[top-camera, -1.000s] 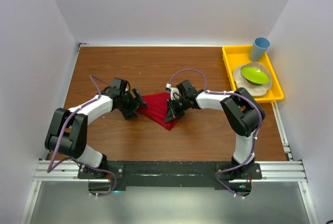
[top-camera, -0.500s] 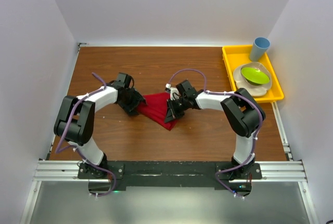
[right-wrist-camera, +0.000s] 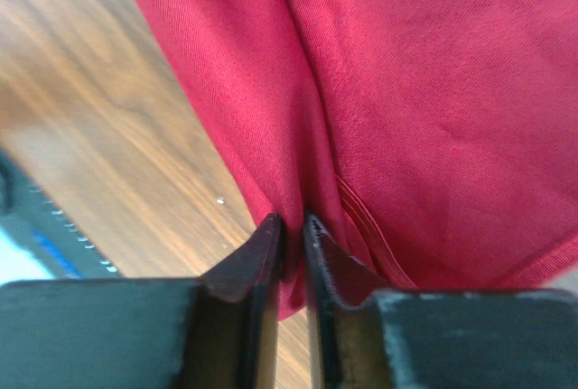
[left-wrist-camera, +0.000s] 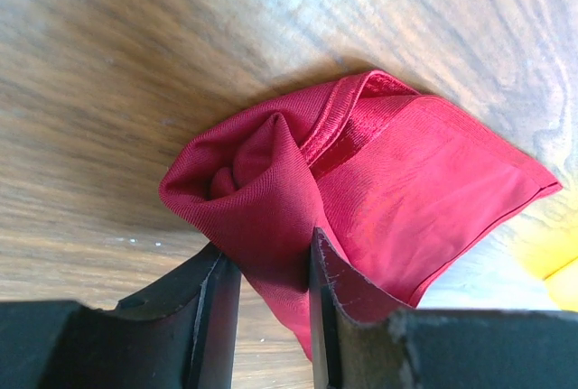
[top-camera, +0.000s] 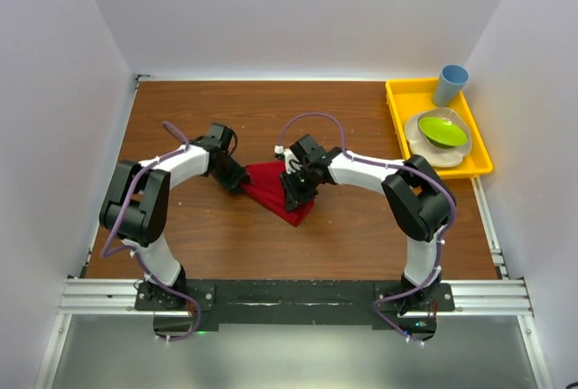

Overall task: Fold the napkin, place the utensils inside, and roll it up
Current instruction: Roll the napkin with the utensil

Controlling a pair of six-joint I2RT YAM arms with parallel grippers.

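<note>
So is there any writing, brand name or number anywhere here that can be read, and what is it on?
None can be read in any view.
The napkin, tray, cup, bowl and table show no print.
Any label on the left arm or right arm is too small to read.

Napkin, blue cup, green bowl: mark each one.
napkin [top-camera: 266, 189]: top external view, flat middle of the red cloth.
blue cup [top-camera: 449, 87]: top external view, its side wall.
green bowl [top-camera: 442, 130]: top external view, its inner surface.
</note>
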